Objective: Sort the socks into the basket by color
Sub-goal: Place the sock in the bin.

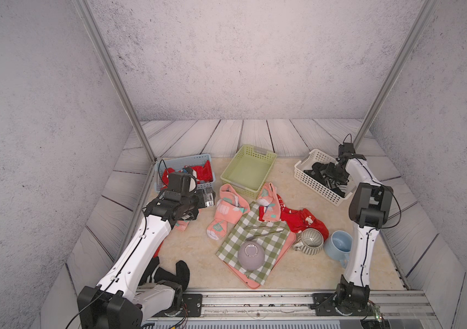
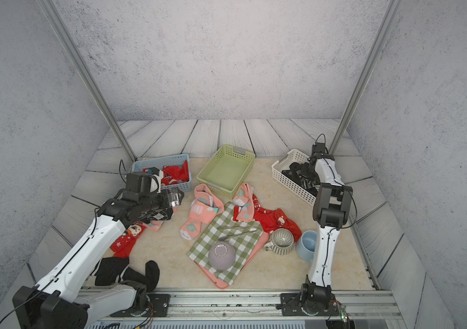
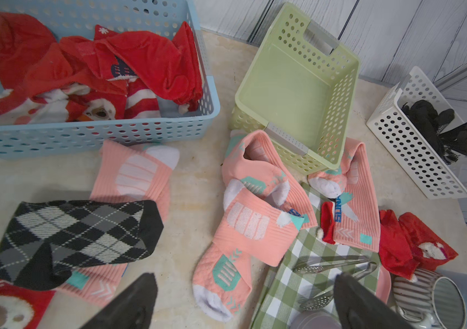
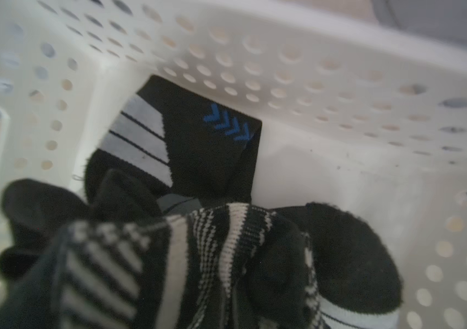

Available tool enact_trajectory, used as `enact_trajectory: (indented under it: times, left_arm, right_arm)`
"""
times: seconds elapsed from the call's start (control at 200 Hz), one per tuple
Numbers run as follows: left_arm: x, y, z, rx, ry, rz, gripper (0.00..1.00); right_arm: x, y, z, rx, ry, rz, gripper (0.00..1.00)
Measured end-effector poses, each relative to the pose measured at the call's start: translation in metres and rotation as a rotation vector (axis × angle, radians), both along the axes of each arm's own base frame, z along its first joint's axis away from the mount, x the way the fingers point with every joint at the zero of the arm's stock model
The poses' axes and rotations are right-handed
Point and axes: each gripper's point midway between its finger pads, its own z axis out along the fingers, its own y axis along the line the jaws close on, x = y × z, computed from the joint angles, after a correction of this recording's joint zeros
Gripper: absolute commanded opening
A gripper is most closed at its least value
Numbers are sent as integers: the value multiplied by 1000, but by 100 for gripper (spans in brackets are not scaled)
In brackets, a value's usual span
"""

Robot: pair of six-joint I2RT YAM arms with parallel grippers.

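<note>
Socks are pictured partly sorted on a tabletop (image 1: 198, 256). At far left, red socks (image 3: 141, 57) are heaped in the blue basket (image 3: 84, 139). Just in front of it, the left gripper (image 3: 245, 277) is held wide open, with nothing grasped, above an argyle sock (image 3: 78, 236) that is draped across a pink sock (image 3: 138, 173). A black sock (image 1: 169, 275) is seen near that arm's base. In the middle, pink socks (image 1: 228, 212) are strewn against the green basket (image 3: 292, 42), one laid over loose red socks (image 1: 303, 222) beside the checked cloth (image 1: 235, 242). At far right, black socks (image 4: 198, 142) are piled in the white basket (image 1: 316, 185), inside which the right gripper (image 1: 326, 174) is held with its jaws closed. A striped sock (image 4: 226, 242) is bunched directly under its camera, but whether it is pinched cannot be told.
</note>
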Motion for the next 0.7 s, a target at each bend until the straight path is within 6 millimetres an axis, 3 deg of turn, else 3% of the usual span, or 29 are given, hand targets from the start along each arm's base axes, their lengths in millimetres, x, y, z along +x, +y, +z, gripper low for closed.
enact_trajectory:
  times: [0.075,0.17,0.335,0.4,0.505,0.606,0.701]
  left_arm:
    - [-1,2,-3,8,9,7,100]
    - [-4,5,-10,20,30,21,100]
    - [-9,13,-21,45,70,61,100]
    - [-11,17,-23,53,83,81,100]
    - [-13,21,-26,64,99,114,100]
    - [-17,27,-31,76,125,150,100]
    - [-21,33,-36,90,151,181,100]
  right_arm:
    - [0,2,-8,16,20,-3,12]
    - [-1,3,-7,33,25,-4,34]
    - [-1,4,-4,49,23,-11,51]
    - [-1,5,1,53,17,-6,62]
    - [-2,7,20,58,-11,2,80]
    - [-4,12,53,62,-64,16,100]
    - [-5,18,90,59,-134,27,99]
